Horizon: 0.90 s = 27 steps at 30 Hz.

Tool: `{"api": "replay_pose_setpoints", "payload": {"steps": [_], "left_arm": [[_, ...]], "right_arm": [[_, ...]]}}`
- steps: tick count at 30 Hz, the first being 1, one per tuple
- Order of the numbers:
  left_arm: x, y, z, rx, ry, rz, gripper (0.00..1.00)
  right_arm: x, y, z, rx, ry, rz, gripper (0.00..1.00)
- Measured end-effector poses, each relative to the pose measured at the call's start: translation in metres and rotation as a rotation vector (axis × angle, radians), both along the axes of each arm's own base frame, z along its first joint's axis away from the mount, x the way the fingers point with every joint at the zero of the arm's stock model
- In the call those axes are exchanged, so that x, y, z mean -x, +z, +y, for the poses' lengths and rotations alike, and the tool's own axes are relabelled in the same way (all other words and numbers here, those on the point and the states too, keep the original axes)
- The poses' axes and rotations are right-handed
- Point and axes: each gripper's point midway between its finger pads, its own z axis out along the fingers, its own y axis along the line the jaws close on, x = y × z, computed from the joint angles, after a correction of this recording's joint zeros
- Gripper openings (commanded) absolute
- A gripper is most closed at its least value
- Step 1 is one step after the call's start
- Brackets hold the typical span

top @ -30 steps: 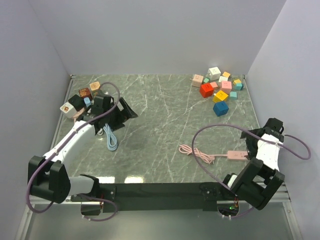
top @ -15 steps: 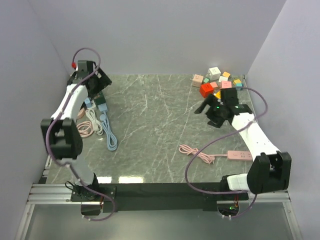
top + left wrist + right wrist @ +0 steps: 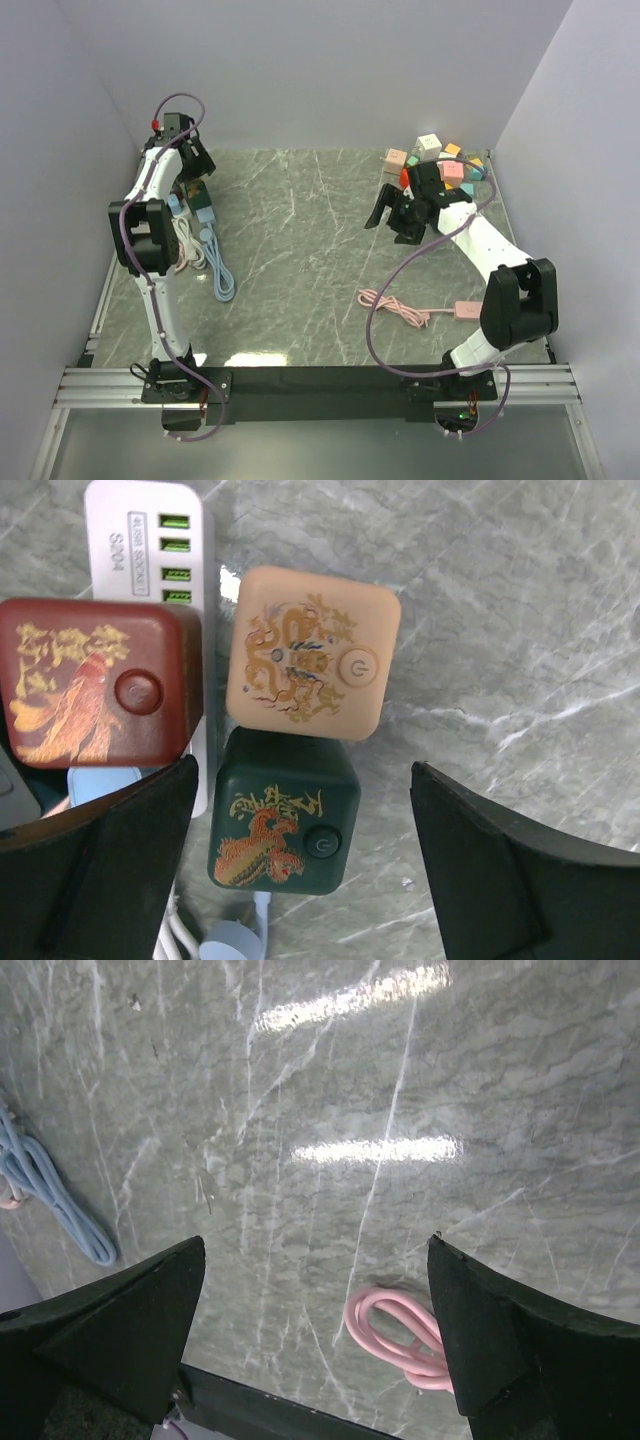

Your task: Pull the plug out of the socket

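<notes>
Grey-green marbled counter (image 3: 300,250); coloured cubes (image 3: 428,145) piled far right; pink strip (image 3: 468,310) with coiled cord (image 3: 395,305), near right.

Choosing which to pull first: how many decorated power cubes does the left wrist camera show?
3: a dark red cube at left, a beige cube top centre, a dark green cube just below it. Others may lie outside the frame.

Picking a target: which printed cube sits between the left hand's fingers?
The dark green cube; the beige cube and red cube lie beyond the fingertips.
</notes>
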Motion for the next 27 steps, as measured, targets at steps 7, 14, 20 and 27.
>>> {"api": "replay_pose_setpoints", "payload": {"steps": [7, 14, 20, 27], "left_arm": [[0.0, -0.017, -0.007, -0.011, -0.125, 0.047, 0.75], [0.014, -0.046, -0.016, -0.061, -0.226, 0.083, 0.59], [0.041, -0.047, -0.108, -0.069, -0.426, 0.054, 0.56], [0.122, -0.048, -0.277, 0.011, -0.797, 0.02, 0.56]], "right_arm": [[-0.012, 0.002, 0.003, 0.007, 0.013, -0.002, 0.94], [-0.019, -0.009, 0.005, 0.025, 0.027, 0.037, 0.92], [-0.042, 0.012, 0.011, 0.045, 0.043, -0.034, 0.9], [-0.049, 0.007, 0.014, 0.084, 0.049, -0.039, 0.91]]}}
